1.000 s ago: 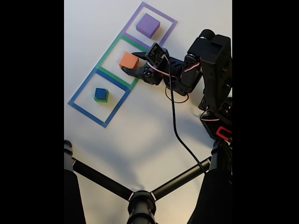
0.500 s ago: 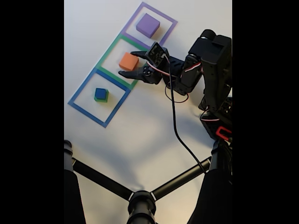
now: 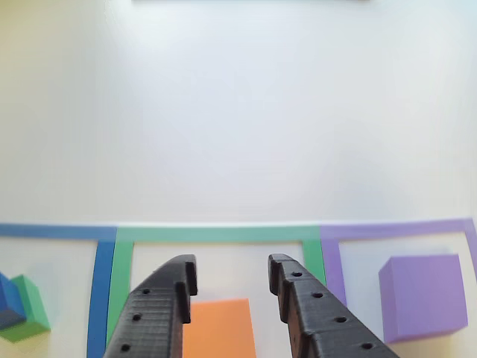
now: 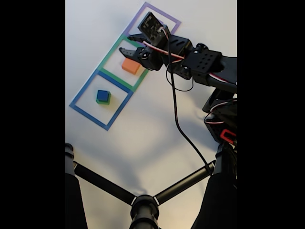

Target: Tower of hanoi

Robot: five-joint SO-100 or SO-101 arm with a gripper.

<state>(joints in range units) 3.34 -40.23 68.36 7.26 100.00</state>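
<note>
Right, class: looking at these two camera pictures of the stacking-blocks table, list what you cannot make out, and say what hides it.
- Matte purple square block: in the fixed view the arm covers it.
- Flat orange square block: in the other view the bottom edge cuts off its near side.
- Small blue cube on the green square block: cut by the left edge there; small in the fixed view.
- Black two-finger gripper: its base lies below the frame.

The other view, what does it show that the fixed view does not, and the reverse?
The other view alone shows the purple block inside its purple tape square; in the fixed view the arm covers it. The fixed view alone shows the arm, its cable and the black tripod legs. Both share the open gripper above the orange block in the green square, and the blue block on the green block.
</note>
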